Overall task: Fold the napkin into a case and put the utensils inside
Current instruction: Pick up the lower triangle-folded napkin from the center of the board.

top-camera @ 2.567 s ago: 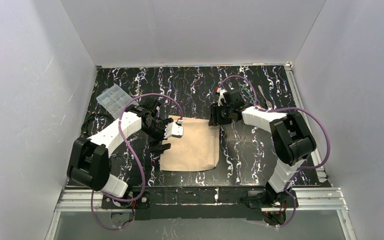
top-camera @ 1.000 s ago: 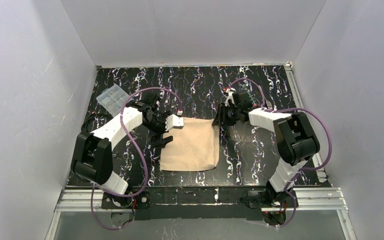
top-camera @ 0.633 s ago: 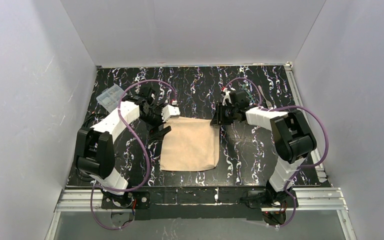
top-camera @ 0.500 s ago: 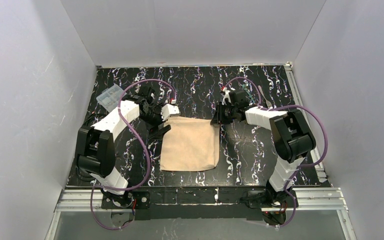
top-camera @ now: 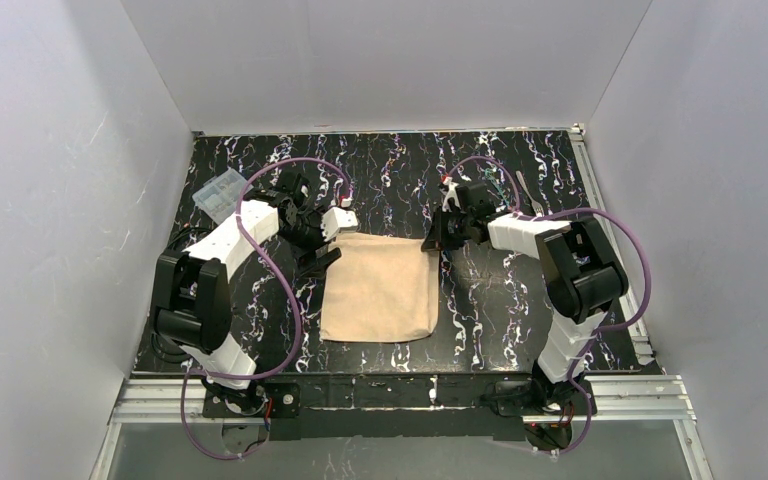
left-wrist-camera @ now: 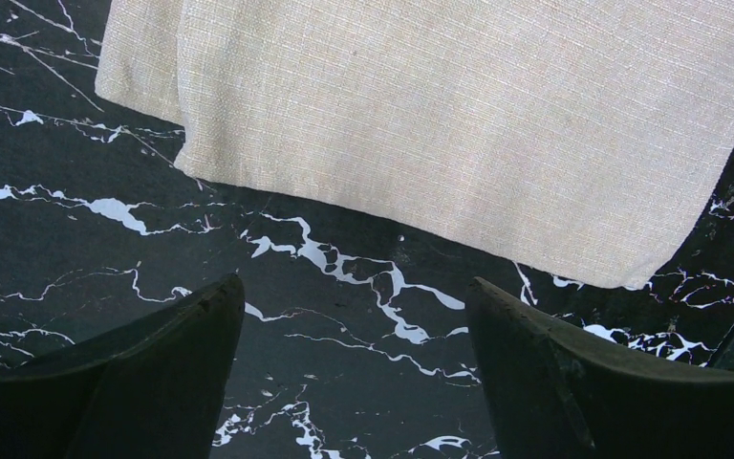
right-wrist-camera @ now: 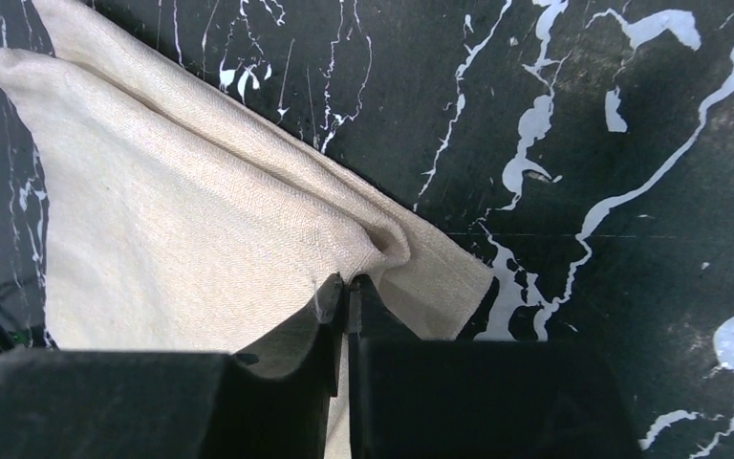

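Top external view, read from the left: a clear compartment box [top-camera: 222,192] is seen at the far-left corner of the marbled table [top-camera: 500,300], well apart from the work. The left gripper [top-camera: 328,245] is held just off the far-left corner of the napkin [top-camera: 380,290]. In the left wrist view the left gripper [left-wrist-camera: 354,363] is shown with its jaws spread wide and nothing between them, only bare table, with the doubled cloth edge [left-wrist-camera: 459,124] lying just beyond. It is judged to be lined up on that corner for a matching pinch.

The napkin is laid flat near the table's middle, already folded into a layered rectangle but not yet a narrow case.

At its far-right corner the right gripper [top-camera: 432,240] is set low. In the right wrist view the right gripper [right-wrist-camera: 344,306] is seen nipped nearly closed on the upper cloth layer [right-wrist-camera: 172,220], which is bunched at the pinch, presumably so that layer can be lifted for the next fold. The fork [top-camera: 525,190] is left at the far right; the spoon cannot be made out.

Against the earliest frame, the left gripper has been drawn from over the cloth to its corner. The napkin's position is unchanged.
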You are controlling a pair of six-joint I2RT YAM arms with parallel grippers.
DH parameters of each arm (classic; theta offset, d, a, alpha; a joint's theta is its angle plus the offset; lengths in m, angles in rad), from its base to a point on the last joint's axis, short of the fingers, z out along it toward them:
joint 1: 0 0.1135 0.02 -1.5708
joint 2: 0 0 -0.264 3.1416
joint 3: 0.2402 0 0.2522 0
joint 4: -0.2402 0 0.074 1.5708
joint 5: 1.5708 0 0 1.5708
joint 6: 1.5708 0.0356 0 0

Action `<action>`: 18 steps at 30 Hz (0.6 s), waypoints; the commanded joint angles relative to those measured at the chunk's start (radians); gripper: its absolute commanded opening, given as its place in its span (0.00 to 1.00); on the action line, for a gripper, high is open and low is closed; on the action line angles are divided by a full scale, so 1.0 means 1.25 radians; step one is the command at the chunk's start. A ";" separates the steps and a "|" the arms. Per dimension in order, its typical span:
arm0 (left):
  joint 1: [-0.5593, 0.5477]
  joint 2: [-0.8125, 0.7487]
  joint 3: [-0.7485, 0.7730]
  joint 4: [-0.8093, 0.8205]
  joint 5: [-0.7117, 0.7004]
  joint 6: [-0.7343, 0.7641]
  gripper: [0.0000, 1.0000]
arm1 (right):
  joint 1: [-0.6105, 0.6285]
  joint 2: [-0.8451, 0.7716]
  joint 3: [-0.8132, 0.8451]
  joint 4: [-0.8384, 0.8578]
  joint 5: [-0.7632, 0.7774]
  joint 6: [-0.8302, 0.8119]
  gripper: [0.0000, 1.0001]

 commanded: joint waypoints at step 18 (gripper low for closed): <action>0.005 -0.010 -0.015 -0.011 0.007 0.003 0.78 | -0.014 -0.148 -0.036 0.004 0.023 -0.006 0.01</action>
